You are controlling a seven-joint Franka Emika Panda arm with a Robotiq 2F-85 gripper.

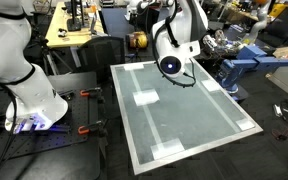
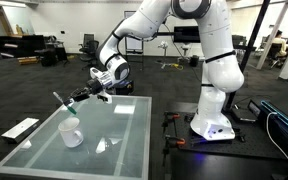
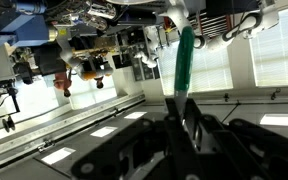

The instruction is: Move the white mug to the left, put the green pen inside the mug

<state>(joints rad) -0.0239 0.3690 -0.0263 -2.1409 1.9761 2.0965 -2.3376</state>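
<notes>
Pincer: the dark two-fingered pincer (image 2: 77, 99) at the end of the white robot arm (image 2: 199, 45) has its fingers clamped together on the pen. In the wrist view the pincer (image 3: 180, 110) grips the pen's lower part between the two fingers.
Pen: the thin stick-like green pen (image 2: 62, 104) is held tilted in the air, off the counter. In the wrist view the green pen (image 3: 184, 60) stands out from the fingers towards the top of the picture.
Mug: the small glossy cylindrical white mug (image 2: 72, 134) stands upright on the counter near one corner, its mouth open upward.
Pen to mug: the pen hangs just above the mug. Its lower end has not reached the mouth.
Counter: the glass-topped, pale-framed counter (image 2: 119, 140) shows in both exterior views. Flat white tape patches (image 1: 144, 97) lie on its surface (image 1: 189, 120).
Hidden: in the exterior view from above, the mug cannot be made out.
</notes>
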